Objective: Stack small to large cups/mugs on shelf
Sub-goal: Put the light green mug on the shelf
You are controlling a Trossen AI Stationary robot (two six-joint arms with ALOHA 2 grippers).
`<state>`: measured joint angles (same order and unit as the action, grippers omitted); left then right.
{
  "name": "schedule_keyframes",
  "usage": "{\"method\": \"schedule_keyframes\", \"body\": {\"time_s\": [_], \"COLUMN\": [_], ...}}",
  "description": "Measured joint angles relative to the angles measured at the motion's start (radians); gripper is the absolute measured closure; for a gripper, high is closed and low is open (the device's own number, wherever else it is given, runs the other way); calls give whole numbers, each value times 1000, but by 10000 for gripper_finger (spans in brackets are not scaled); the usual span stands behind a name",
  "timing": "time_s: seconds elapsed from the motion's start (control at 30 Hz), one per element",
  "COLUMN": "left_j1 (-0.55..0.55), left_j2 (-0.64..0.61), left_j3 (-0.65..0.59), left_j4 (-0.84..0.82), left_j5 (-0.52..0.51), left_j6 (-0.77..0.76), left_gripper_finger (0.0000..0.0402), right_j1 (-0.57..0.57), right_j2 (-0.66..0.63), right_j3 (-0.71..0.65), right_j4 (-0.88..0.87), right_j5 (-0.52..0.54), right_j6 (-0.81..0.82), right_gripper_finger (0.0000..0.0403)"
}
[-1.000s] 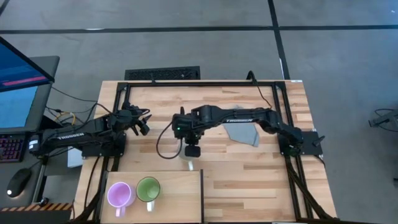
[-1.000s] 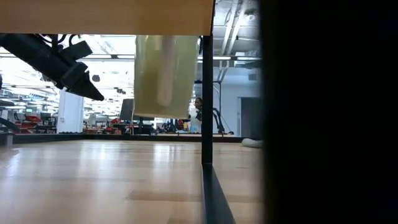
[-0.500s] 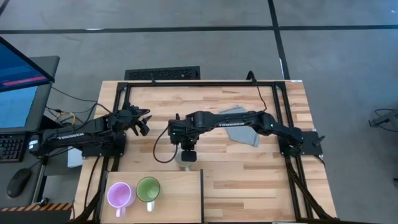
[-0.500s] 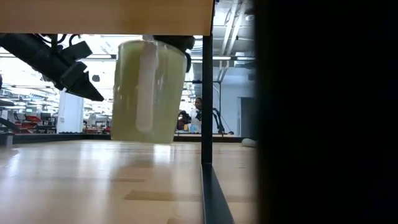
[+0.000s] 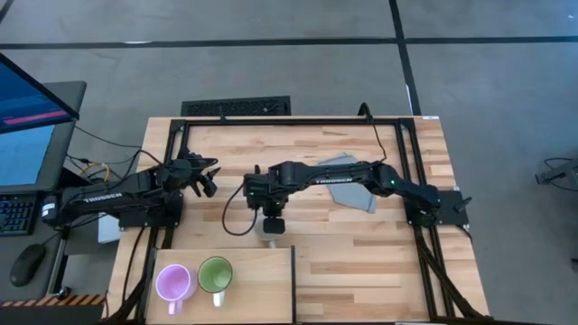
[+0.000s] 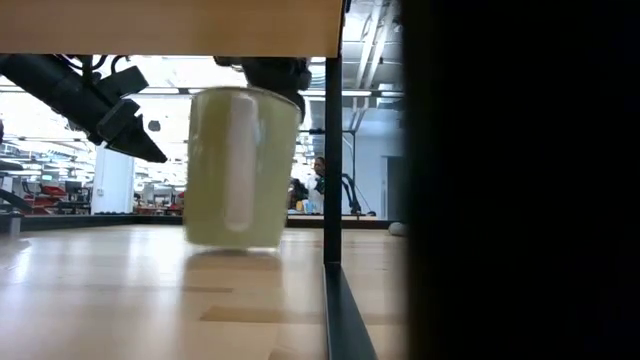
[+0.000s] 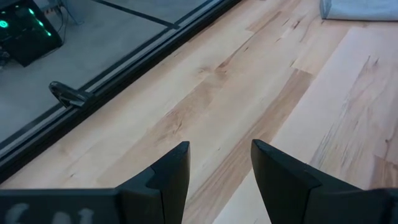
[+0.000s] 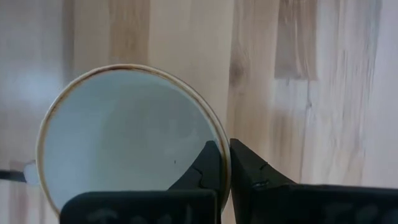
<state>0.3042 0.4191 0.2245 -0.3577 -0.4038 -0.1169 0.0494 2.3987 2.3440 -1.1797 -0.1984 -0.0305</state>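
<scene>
Right hand (image 8: 224, 163) clamped on cream-white mug (image 6: 240, 165) rim, now lowered nearly to tabletop (image 5: 361, 244), 12 o'clock of shelf (image 5: 262, 280); left hand (image 7: 219, 163) parted, empty.

purple mug (image 5: 172, 283), green mug (image 5: 216, 273), seemingly cream mug (image 6: 240, 168)

A striped plank tabletop (image 5: 361, 262) fills the middle of the high view, edged by a dark frame. At its lower left lies the shelf (image 5: 262, 289), a pale smooth board with a dark edge. On the shelf stand two mugs side by side, the light purple mug (image 5: 172, 283) at far left and the green mug (image 5: 215, 274) just right of it, both open upward. A grey folded cloth (image 5: 355, 195) lies on the planks right of centre, partly under an arm.
</scene>
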Motion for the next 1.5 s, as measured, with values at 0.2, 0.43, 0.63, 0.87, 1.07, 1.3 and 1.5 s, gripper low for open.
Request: {"method": "schedule_keyframes", "body": {"time_s": [0.2,0.43,0.63,0.87,1.07,1.3,1.5], "left_j1": [0,0,0,0,0,0,0], "left_j2": [0,0,0,0,0,0,0], "left_j3": [0,0,0,0,0,0,0], "left_j4": [-2,-3,-5,-10,-11,-11,-11], "left_j5": [0,-1,-1,-1,-1,-1,-2], "left_j6": [0,0,0,-4,-10,-11,-11], "left_gripper_finger": [239,239,239,239,239,239,239], "right_j1": [1,0,0,0,0,0,2], "right_j2": [-1,-1,-1,-3,-3,-3,-3], "right_j3": [2,2,2,-14,-14,-14,-14], "right_j4": [16,16,30,47,47,44,44], "right_j5": [1,17,18,18,17,17,89], "right_j6": [-4,-5,-9,-23,-23,-22,-22], "right_gripper_finger": [379,379,379,379,379,378,359]}}
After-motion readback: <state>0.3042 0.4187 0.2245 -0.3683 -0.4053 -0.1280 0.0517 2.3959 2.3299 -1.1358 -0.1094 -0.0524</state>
